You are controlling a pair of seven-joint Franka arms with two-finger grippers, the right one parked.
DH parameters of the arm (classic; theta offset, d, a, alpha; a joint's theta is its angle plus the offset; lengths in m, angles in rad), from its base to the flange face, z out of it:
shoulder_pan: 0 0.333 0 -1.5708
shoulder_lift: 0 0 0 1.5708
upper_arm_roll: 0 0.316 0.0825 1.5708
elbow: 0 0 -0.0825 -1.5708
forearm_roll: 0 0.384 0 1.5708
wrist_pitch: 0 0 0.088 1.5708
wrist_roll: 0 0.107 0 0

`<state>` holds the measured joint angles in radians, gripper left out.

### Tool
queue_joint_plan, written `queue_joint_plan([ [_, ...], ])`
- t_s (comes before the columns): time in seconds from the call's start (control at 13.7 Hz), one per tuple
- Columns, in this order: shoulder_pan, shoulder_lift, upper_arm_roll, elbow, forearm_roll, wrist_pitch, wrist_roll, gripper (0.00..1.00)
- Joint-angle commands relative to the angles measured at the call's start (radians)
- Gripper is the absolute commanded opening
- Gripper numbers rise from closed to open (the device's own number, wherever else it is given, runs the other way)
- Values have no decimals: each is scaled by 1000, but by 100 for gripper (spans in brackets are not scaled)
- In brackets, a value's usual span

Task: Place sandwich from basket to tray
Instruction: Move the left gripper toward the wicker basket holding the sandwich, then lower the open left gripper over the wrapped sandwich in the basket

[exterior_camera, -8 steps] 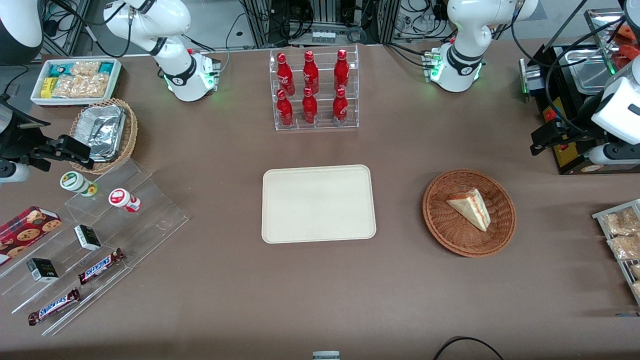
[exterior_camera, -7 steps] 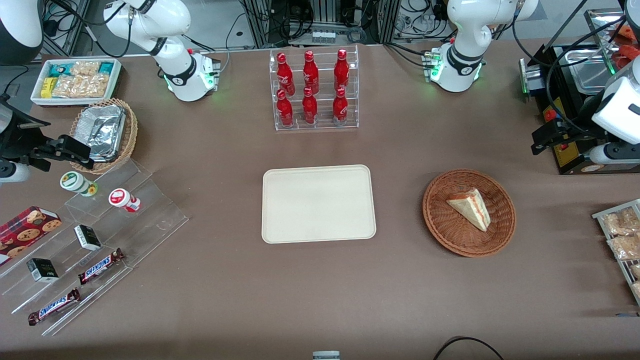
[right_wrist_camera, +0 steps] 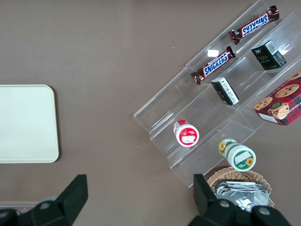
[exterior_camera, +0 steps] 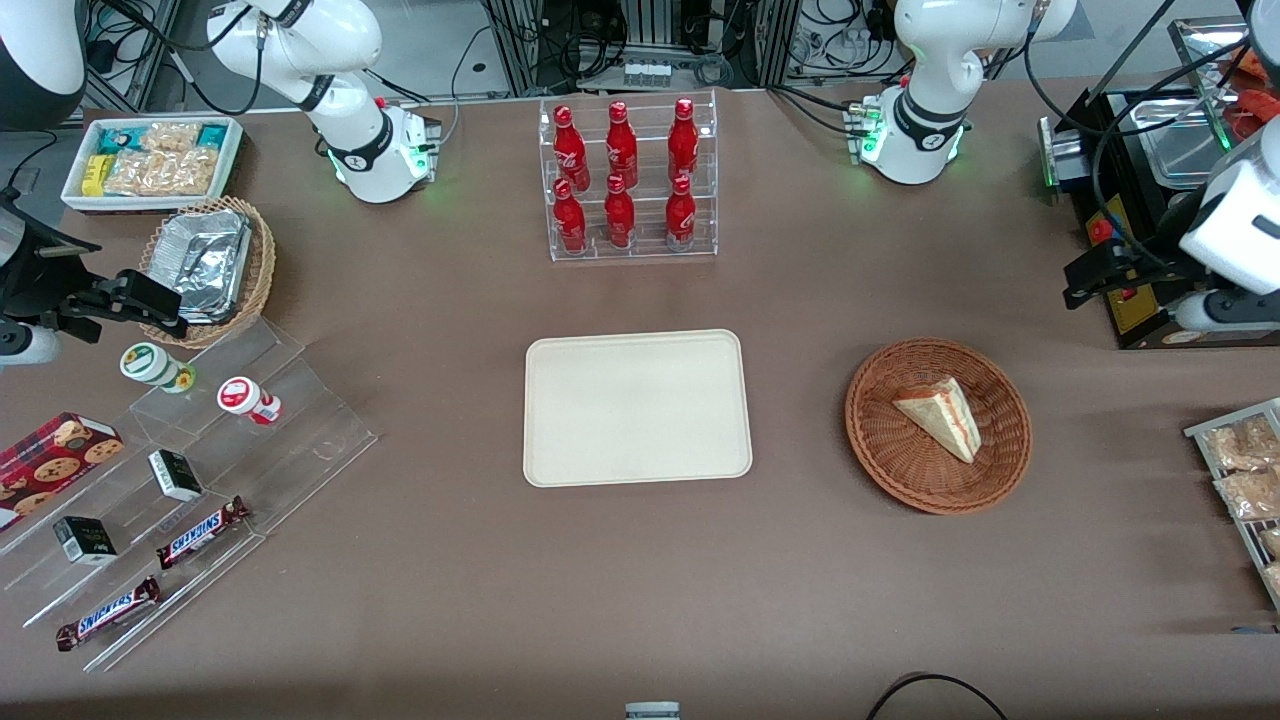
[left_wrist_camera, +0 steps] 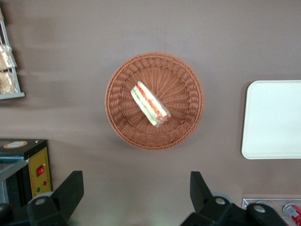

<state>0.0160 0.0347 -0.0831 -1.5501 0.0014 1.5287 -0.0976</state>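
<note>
The sandwich (exterior_camera: pixel 940 415), a pale wedge with red and green filling, lies in the round reddish-brown wicker basket (exterior_camera: pixel 872 440). The cream tray (exterior_camera: pixel 636 408) lies flat beside the basket, toward the parked arm's end, with nothing on it. My left gripper (exterior_camera: pixel 1075 283) hangs above the table by the black appliance, farther from the front camera than the basket and toward the working arm's end. It is open and holds nothing. The left wrist view shows both dark fingers wide apart at my gripper (left_wrist_camera: pixel 134 188), with the sandwich (left_wrist_camera: pixel 149 104), the basket (left_wrist_camera: pixel 123 123) and the tray (left_wrist_camera: pixel 275 117) below.
A clear rack of red bottles (exterior_camera: pixel 628 180) stands farther from the front camera than the tray. A black appliance (exterior_camera: pixel 1130 300) and a wire rack of snack bags (exterior_camera: pixel 1245 480) sit at the working arm's end. A clear stepped stand with candy bars (exterior_camera: pixel 200 470) sits at the parked arm's end.
My left arm's white wrist has shifted slightly; the gripper stays open in almost the same place. The sandwich, basket and tray have not moved.
</note>
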Motion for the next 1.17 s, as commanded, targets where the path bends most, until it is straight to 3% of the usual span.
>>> queue_joint_plan([
  [0.0,-13,-4,8,-91,22,59,-31,100],
  [0.37,-37,-15,2,-332,22,322,-206,100],
  [0.73,-50,-7,-3,-508,22,583,-460,100],
  [1.1,-47,19,0,-657,8,795,-591,100],
])
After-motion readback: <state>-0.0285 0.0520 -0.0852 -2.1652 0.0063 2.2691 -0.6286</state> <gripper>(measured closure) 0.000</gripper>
